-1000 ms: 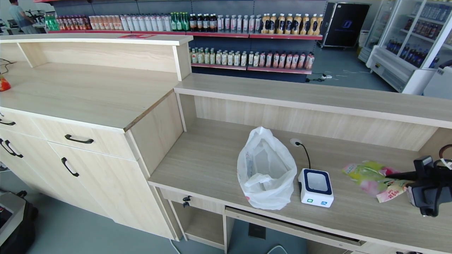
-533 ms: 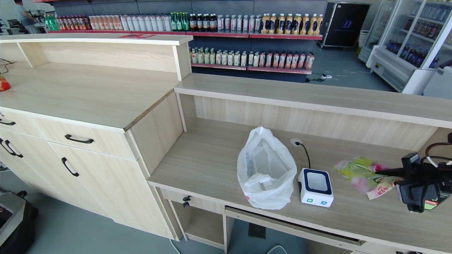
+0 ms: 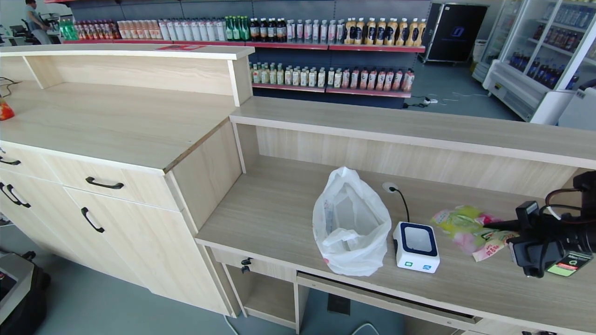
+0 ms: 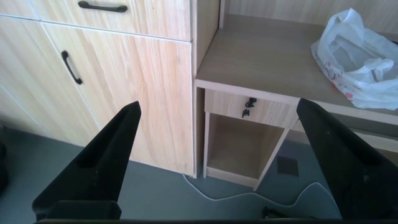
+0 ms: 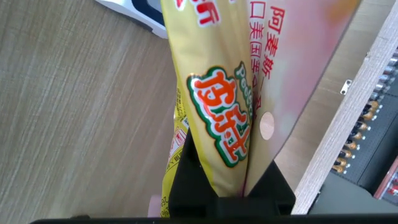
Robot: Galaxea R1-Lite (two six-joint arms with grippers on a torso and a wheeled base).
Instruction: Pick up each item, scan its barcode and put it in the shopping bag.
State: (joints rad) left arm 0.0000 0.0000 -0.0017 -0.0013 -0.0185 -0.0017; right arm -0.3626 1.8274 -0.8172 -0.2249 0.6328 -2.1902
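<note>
Black left hand (image 4: 219,104) is held open-fingered and empty, low and well left of the scanner (image 3: 416,246). Glossy yellow-and-pink film packet (image 3: 465,223) is clamped in the right hand (image 3: 493,228), just right of the scanner, over the wood-grain worktop (image 3: 279,218). Scanning and bagging are judged outstanding. Crinkled translucent shopping bag (image 3: 351,223) is slumped just left of the scanner.

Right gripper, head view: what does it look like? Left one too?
The right gripper is black: slim tapered fingers, boxy wrist block, looping black cables. The left gripper has broad black wedge-shaped fingers.
</note>
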